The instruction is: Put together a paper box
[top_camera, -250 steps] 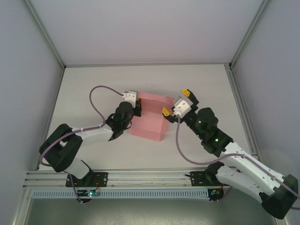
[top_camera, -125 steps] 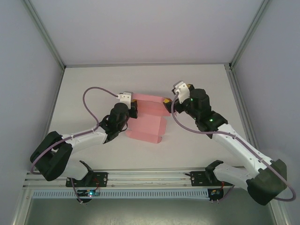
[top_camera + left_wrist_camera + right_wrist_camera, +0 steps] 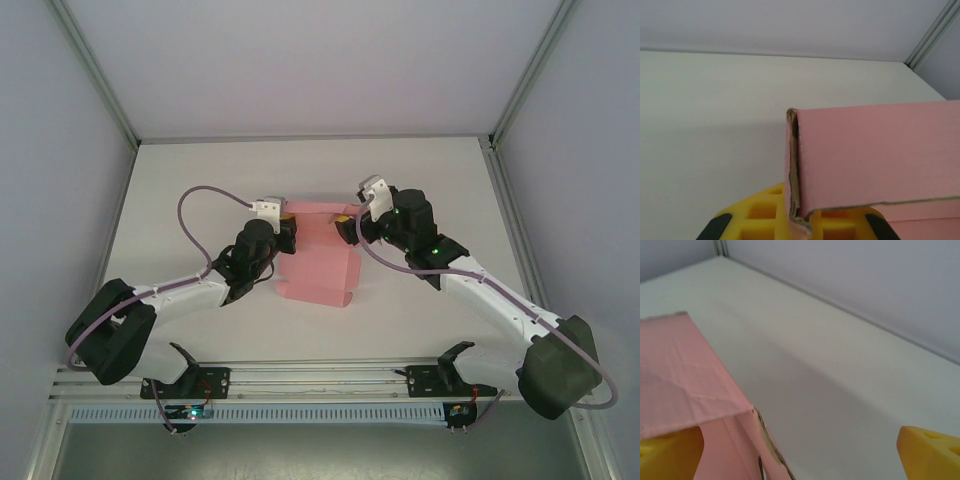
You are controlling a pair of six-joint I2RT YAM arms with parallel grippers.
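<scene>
Setting: white table inside grey walls, with silver frame posts rising at the 2 far corners and a silver rail along the near edge.
Box: pink card box near the middle of the table, between the 2 grippers. Far part folded up into a hollow sleeve, near part lying toward the rail.
In the way: 2 wrists, seen from above, covering both ends of the box's far edge.
Cables: 1 purple cable looping out wide from the left wrist, another running down along the right arm.
Left arm: stretched low from the near left, forearm angled toward the centre, wrist at the box's far left corner.
Left gripper: pinched tight on the box's left edge. In the wrist view, a doubled card edge standing upright between yellow fingers.
Right arm: reaching in from the near right, wrist turned to the box's far right corner, green lights lit.
Right gripper: spread wide, gripping nothing. In the wrist view, 1 yellow finger at the box's corner flap, the other well apart over bare table.
</scene>
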